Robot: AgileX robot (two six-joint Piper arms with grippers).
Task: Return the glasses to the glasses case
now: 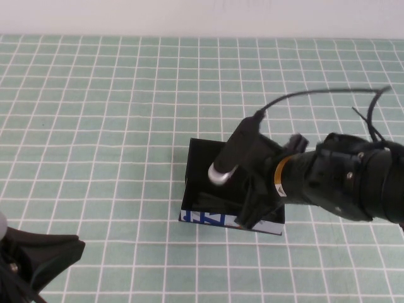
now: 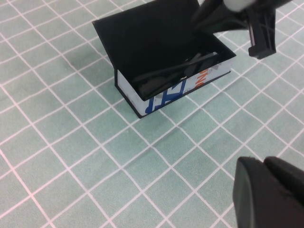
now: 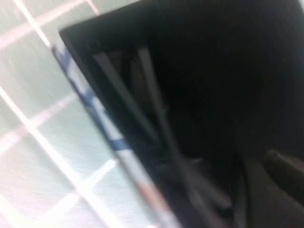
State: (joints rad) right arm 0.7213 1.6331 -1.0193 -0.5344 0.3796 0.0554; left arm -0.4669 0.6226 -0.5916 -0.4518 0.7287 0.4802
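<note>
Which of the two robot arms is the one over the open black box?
The right gripper, reaching in from the right, hangs over the open glasses case holding the glasses. The left gripper sits at the near-left corner.

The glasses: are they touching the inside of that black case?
Touching: the left wrist view shows the glasses lying inside the open glasses case.

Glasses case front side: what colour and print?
White with blue and orange print on the glasses case; left wrist view.
</note>
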